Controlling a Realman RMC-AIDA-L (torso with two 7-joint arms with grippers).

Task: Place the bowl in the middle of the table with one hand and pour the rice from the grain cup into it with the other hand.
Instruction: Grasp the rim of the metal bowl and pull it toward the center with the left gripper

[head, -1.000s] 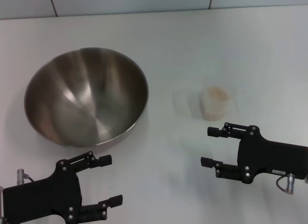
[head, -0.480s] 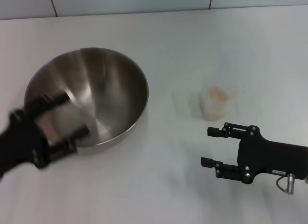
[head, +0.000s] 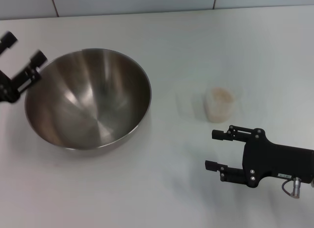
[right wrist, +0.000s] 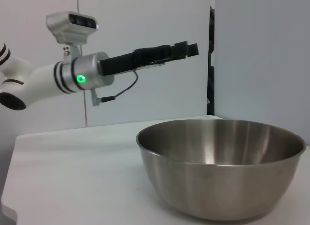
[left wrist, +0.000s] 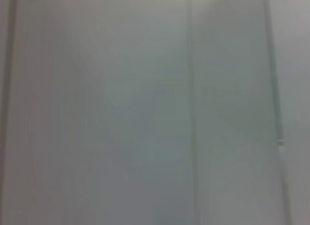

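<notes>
**Operator:** While the table (head: 206, 37) carries both items, where does each one sit?

**Technician:** The stainless-steel bowl (head: 88, 98) stands on the left side, empty inside. The grain cup (head: 221, 104) stands well apart to its right, upright, holding a small heap of rice (head: 222, 94).

**Operator:** How will they handle?

**Technician:** Judged from appearance, the bowl is rigid, smooth and likely slippery. Grip it at the thin rim, one finger inside and one outside. The cup is light and translucent; take it by the body or side handle, gently, and keep it level.

**Operator:** Gripper status?

**Technician:** The left gripper (head: 19, 59) hovers beside the bowl's far-left rim, raised above it, fingers parted and empty. The right gripper (head: 216, 149) waits just short of the cup, fingers spread, holding nothing.
</notes>
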